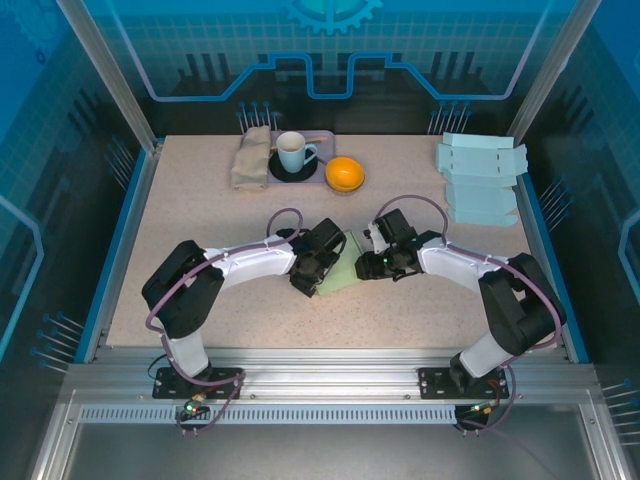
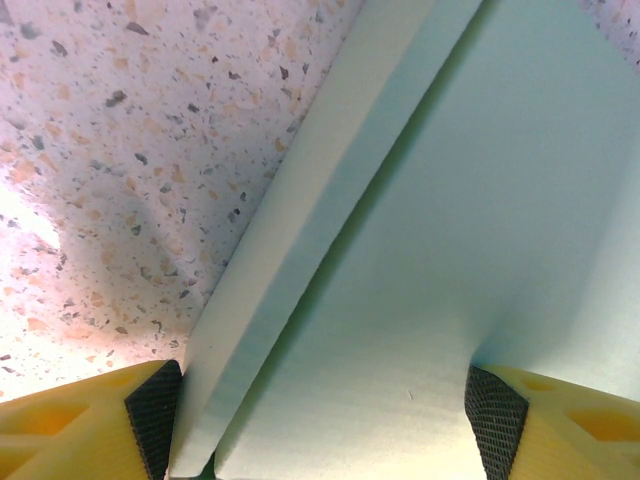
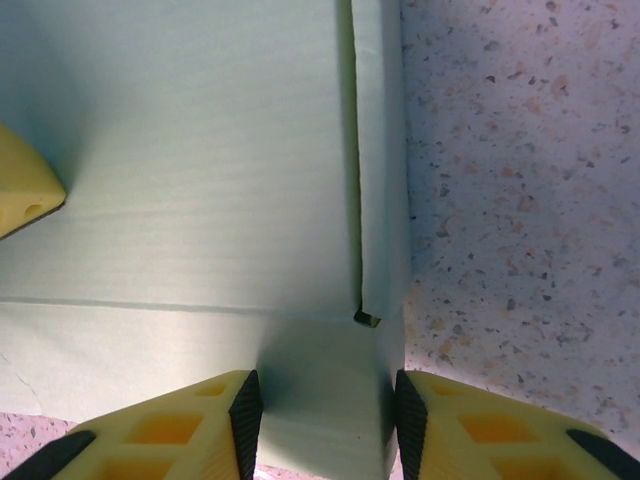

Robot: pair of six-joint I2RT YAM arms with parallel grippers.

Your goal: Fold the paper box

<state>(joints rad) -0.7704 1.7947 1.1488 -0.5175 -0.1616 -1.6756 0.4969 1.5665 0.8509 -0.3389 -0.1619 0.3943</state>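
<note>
Pale green card, the paper box (image 1: 342, 272), lies partly formed at the middle of the speckled table (image 1: 200, 200), between the two arms and well apart from the stack of flat blue blanks (image 1: 482, 180) at the far right. The left gripper (image 2: 325, 425) stands with jaws spread wide over the box's left part: one pad (image 2: 155, 420) sits against the foot of a raised side wall (image 2: 300, 230), while the other rests on the open floor panel, so nothing is pinched. The right gripper (image 3: 320, 420) has its jaws part open at a folded end section at the box's right corner and pinches nothing. Just beyond that section, a narrow wall (image 3: 383, 150) stands beside a small dark notch (image 3: 367, 318). A yellow fingertip (image 3: 25, 195) of the left gripper presses on the floor panel at the left of the right wrist view. Likely hazards, as judged from this arrangement: (a) the raised walls are held by nothing and may spring flat if either arm lifts off; (b) a push by the right gripper against the left arm's hold-down could crumple the corner or tear the card at the notch; (c) too light a press from the left lets the whole box slide on the smooth table, spoiling the crease line; (d) the two grippers work close together, so a careless inward stroke risks finger striking finger.
</note>
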